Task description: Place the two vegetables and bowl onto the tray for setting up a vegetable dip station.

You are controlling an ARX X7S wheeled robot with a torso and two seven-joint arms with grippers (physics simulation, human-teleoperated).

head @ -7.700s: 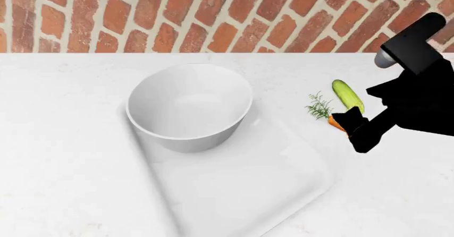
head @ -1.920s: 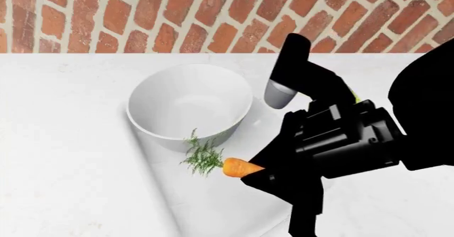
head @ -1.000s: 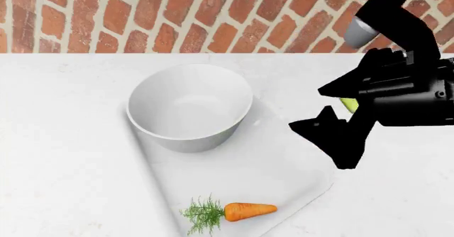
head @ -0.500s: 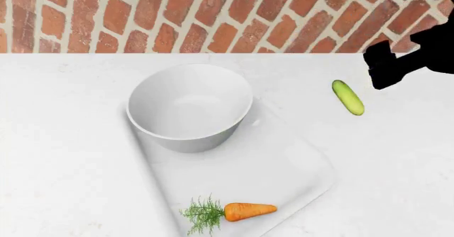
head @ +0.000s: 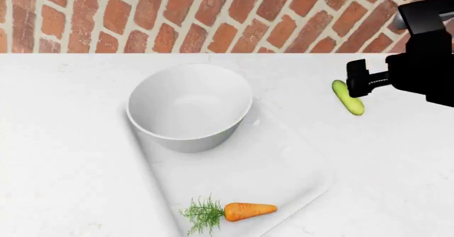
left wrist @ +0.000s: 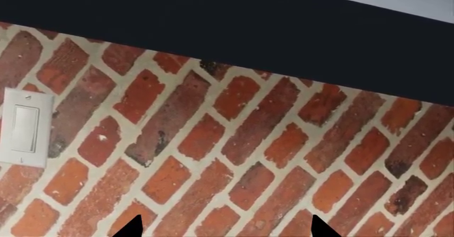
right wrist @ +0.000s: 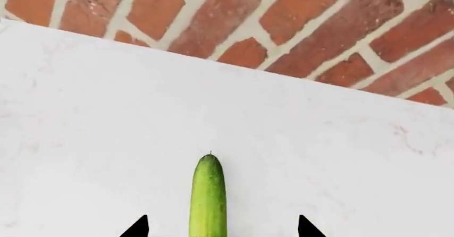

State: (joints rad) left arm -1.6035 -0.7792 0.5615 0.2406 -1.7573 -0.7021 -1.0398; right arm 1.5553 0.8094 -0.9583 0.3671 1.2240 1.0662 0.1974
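White stone tabletop [head: 64, 141] with one vegetable left to move.

Biggest is the flat white tray [head: 284, 162] with rounded corners. The deep shiny white bowl [head: 188, 107] sits on its far end, and the small orange carrot [head: 248, 211] with feathery leaves lies on its near end. The short green cucumber [head: 347, 97] lies off the tray, on the tabletop. The right tool [right wrist: 220, 227] is wide open and holds nothing. The cucumber's long side points straight in between its tips, so this arm is nearer. The left tool [left wrist: 221, 227] shows only two tips, spread apart, facing the red brick wall [left wrist: 234, 141]. The cucumber's near end is cut off in the right wrist view.
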